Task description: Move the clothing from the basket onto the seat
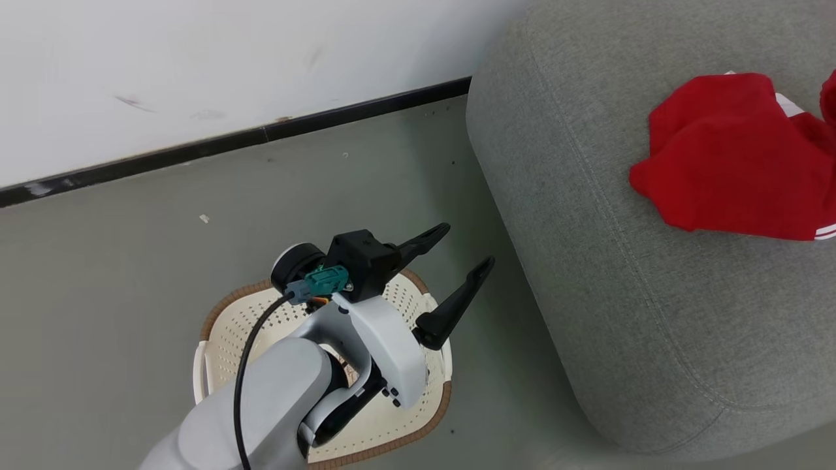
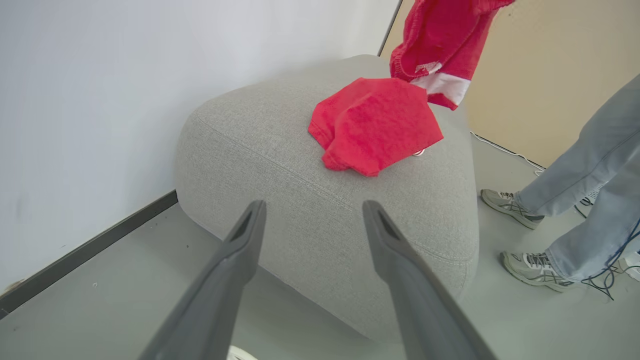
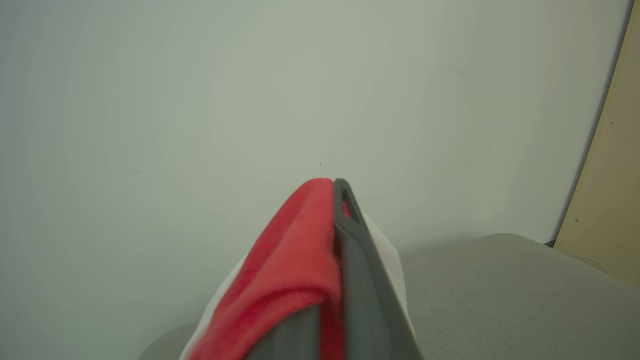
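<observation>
Nothing readable in any of these tbh, no words, brand names or numbers I can make out (the white bands on the red clothing [image 2: 375, 125] look like plain trim, and the person's sneakers [image 2: 510, 206] are too small to read).

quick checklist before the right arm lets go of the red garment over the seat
1. right gripper shut on the held garment: ok
2. held garment hangs above the seat: ok
3. first garment lies on the seat: ok
4. left gripper open and empty, over the basket: ok
5. basket emptied: cannot tell, the arm hides part of it
6. person's legs away from the seat: not ok, they stand close beside it
</observation>
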Controlling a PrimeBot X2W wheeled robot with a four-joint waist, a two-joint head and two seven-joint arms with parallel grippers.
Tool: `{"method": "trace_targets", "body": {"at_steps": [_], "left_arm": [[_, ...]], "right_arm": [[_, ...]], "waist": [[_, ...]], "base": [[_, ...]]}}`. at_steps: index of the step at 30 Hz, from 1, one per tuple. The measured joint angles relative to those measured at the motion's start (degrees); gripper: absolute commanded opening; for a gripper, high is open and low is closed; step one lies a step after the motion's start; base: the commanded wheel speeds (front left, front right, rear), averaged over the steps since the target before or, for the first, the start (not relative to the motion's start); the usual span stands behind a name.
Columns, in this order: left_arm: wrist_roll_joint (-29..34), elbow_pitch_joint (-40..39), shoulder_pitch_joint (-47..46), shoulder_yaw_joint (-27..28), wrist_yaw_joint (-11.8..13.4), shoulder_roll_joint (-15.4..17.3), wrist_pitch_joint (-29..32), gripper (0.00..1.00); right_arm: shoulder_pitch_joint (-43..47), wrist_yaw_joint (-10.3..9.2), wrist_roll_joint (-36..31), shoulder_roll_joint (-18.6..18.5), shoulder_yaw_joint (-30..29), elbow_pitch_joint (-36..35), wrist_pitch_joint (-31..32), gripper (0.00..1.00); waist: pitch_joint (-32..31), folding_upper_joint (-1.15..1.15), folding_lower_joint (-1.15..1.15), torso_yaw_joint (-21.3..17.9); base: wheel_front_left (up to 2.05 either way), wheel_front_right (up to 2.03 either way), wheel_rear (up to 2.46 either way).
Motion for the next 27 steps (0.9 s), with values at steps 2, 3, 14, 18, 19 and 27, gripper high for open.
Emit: {"method": "trace_targets", "body": {"at_steps": [2,3,14,18,19,27], "left_arm": [[0.54,-1.03,-0.92,-0.02,0.00,-0.05,0.00,1.00],[0.86,-1.47,-1.42,-0.10,0.00,-0.07,0.00,1.00],[2.93,-3.86,-4.92,-1.48,-0.79,-0.07,1.01,1.00],[3.45,-4.28,-6.20,-1.72,-1.04,-0.05,1.08,1.00],[3.57,-4.33,-6.43,-1.77,-1.05,-0.05,1.09,1.00],[4.42,-3.96,-7.94,-1.77,-2.53,0.85,1.44,1.00]], "right_arm": [[-0.86,0.00,-0.02,-0.02,0.05,0.51,-0.26,0.00],[-1.38,0.00,-0.04,-0.02,0.33,0.88,-0.29,0.00],[-1.91,0.00,-0.05,2.50,4.65,4.44,-0.56,0.00],[-1.87,0.00,-0.05,2.80,5.89,5.86,-1.00,0.00],[-1.80,0.00,-0.04,2.88,6.10,6.10,-1.01,0.00],[0.32,0.00,1.45,6.33,8.96,8.20,-1.57,0.98]], "waist": [[0.99,0.00,0.00,0.45],[1.50,0.00,0.00,0.68],[6.74,0.00,0.00,2.88],[8.38,0.00,0.00,3.41],[8.76,0.00,0.00,3.52],[10.77,0.00,0.00,3.57]], "base": [[0.00,0.00,0.00],[0.00,0.00,0.00],[0.00,0.00,0.00],[0.00,0.00,0.00],[0.00,0.00,0.00],[0.00,0.00,0.00]]}}
